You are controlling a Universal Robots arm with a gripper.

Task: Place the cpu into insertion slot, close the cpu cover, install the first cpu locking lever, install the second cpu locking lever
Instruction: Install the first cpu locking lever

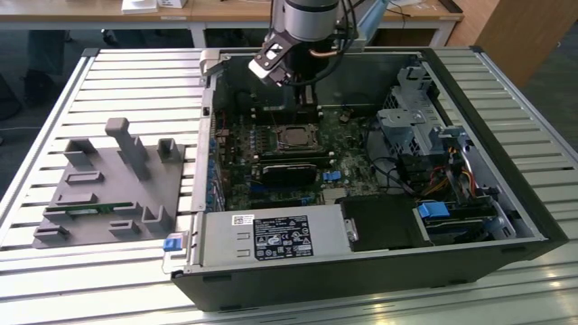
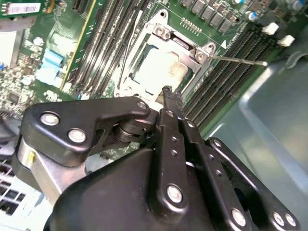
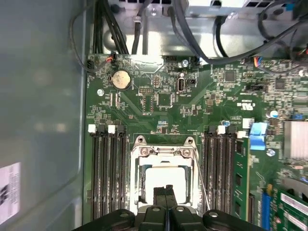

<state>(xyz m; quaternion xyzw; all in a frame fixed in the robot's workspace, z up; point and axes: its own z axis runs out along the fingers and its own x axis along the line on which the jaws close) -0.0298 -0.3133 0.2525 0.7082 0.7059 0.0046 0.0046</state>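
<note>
The cpu [image 3: 166, 179] lies flat in the insertion slot [image 1: 296, 137], near the middle of the motherboard [image 3: 159, 103] inside the open computer case [image 1: 505, 196]. The cpu cover [image 3: 137, 168] appears to be down over it, its silver frame ringing the pale chip top. Glare on the metal makes it hard to be sure the frame sits fully flat. A thin locking lever [image 2: 238, 60] slants free from a corner of the socket out over the memory slots [image 2: 231, 82], so it is not latched.

The step in hand looks like seating the cover and bringing down the first lever. To do it well, the pushing tip should bear only on the steel frame or on the lever wire, never on the chip's top or the small board parts around it. The wire is likely springy and could slip off a narrow tip, so a slow, straight push with contact well out along the lever seems wise.

The gripper [image 2: 168, 92] has its two fingers pinched tight together with nothing between them, forming one blunt point. That point hangs in the air above the socket, over the chip inside the frame. It does not touch the metal.
</note>
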